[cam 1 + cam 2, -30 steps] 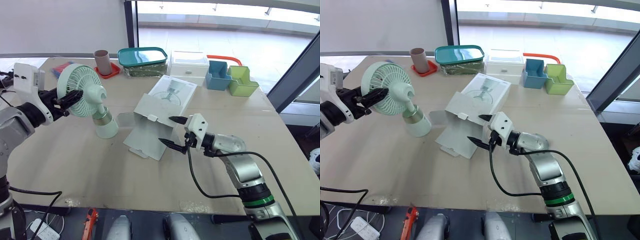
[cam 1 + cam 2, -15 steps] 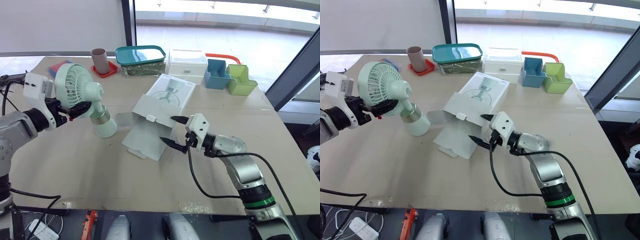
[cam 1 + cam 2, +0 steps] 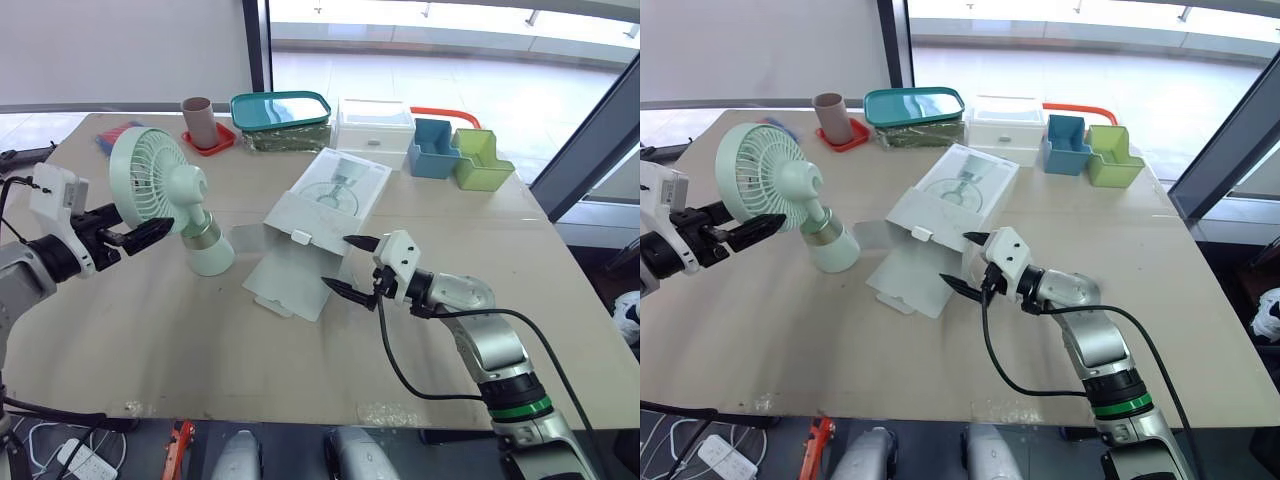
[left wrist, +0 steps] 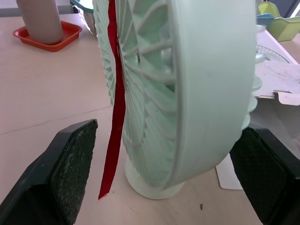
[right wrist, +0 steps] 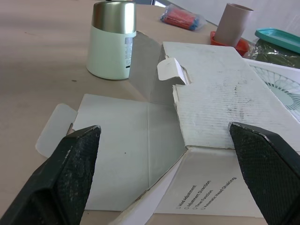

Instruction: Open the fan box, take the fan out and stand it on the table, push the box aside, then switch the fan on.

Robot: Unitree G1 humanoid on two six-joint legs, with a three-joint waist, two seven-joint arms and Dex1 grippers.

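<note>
The mint-green fan (image 3: 163, 188) stands upright on the table (image 3: 150, 330), left of centre, on its round base (image 3: 211, 256). A red ribbon (image 4: 115, 108) hangs on its grille. My left gripper (image 3: 138, 235) is open just left of the fan head, with a finger on either side of it and touching nothing. The white fan box (image 3: 325, 205) lies flat in the middle, its flaps (image 5: 136, 140) spread open toward me. My right gripper (image 3: 337, 262) is open and empty at the box's open end, a finger (image 5: 77, 173) over the near flap.
Along the far edge stand a brown cup on a red coaster (image 3: 200, 120), a teal-lidded container (image 3: 285, 110), a white drawer box (image 3: 378, 125), and blue (image 3: 436, 148) and green (image 3: 482, 160) bins. A red packet (image 3: 118, 135) lies at the far left.
My left gripper has let go of the fan head and drawn back to the left, leaving the fan standing. The right gripper has stayed at the box.
</note>
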